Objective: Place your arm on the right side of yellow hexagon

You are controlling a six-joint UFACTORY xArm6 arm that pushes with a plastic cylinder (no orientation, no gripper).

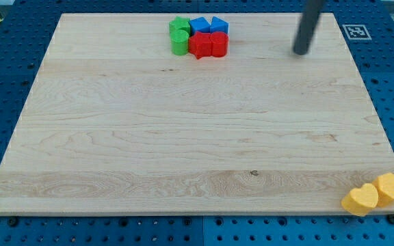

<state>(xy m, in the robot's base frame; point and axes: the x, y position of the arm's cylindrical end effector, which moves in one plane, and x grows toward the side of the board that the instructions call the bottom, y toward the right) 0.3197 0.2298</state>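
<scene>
My tip carries no jaws and rests near the bench's top right, well apart from the yellow hexagon at the bottom-right corner and the yellow heart beside it

Readable text: none; no words, brand names or numbers show anywhere in the camera view.
Sign: a square black-and-white fiducial marker, a coded pattern and not lettering.
Marker position: on the counter, at its corner toward the view's top right.
Marker content: the black cells carry no letter or digit that can be made out at this size.
</scene>
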